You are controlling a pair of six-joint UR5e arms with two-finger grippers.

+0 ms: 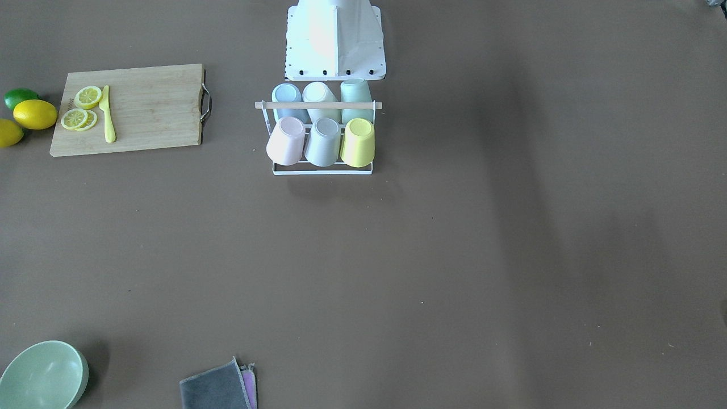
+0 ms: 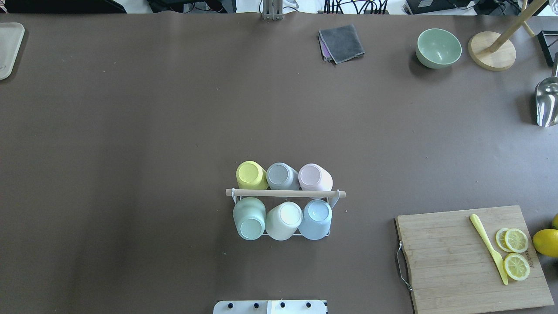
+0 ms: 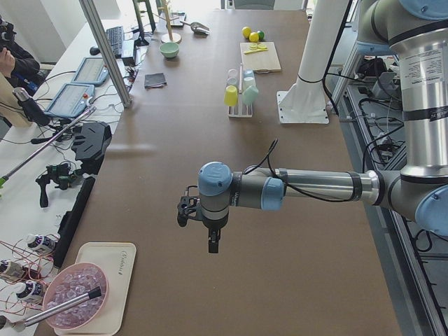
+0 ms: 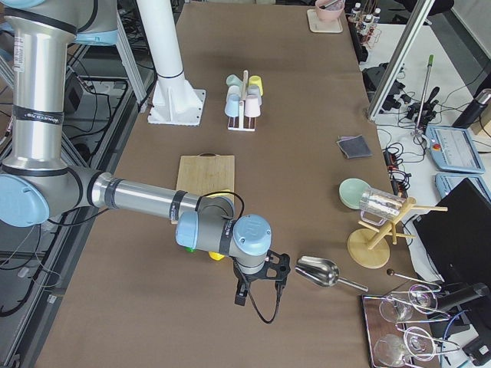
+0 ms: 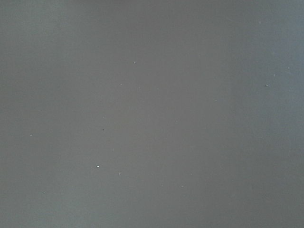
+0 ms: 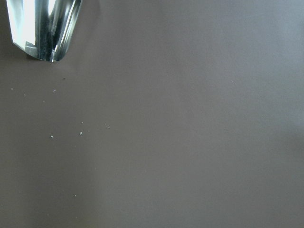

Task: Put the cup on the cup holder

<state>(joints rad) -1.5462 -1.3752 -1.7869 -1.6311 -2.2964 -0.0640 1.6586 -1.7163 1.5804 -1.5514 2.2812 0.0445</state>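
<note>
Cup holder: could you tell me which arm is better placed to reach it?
Left, marginally: the left gripper and right gripper hang at the ends of the table, the cup holder sits central, but the cutting board lies on the right arm's side.

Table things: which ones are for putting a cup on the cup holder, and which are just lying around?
For the job:
- cup holder
- six cups, all sitting on it

Just lying around:
- cutting board
- knife
- lemon slices
- lemons
- green bowl
- folded cloths
- metal scoop
- wooden stand
</note>
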